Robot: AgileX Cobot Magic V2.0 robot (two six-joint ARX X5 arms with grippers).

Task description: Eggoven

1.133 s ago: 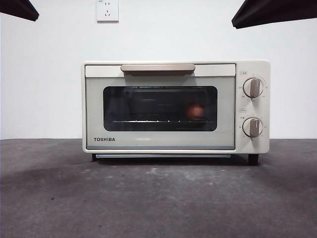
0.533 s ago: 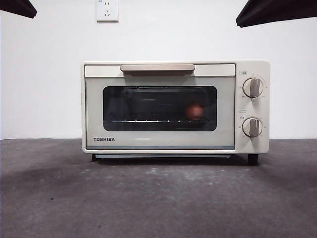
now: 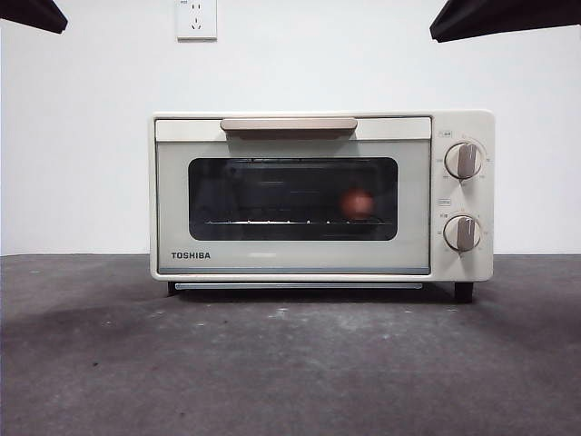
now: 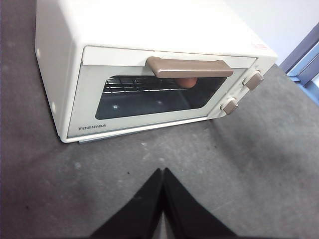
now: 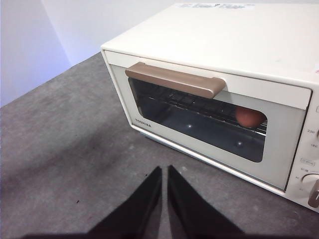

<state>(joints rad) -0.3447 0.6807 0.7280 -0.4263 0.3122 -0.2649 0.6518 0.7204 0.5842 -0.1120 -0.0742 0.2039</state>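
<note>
The cream TOSHIBA toaster oven stands on the dark table with its door closed. It also shows in the left wrist view and the right wrist view. The reddish-brown egg lies on the rack inside, behind the glass toward the knob side, seen also in the right wrist view and partly behind the handle in the left wrist view. My left gripper is shut and empty, above the table in front of the oven. My right gripper is shut and empty, also in front.
The tan handle runs along the door's top. Two knobs sit on the oven's right panel. A wall socket is on the white wall behind. Black arm tips show at both top corners.
The black arm tip at the top right corner has shifted slightly. The oven and egg have not moved.
</note>
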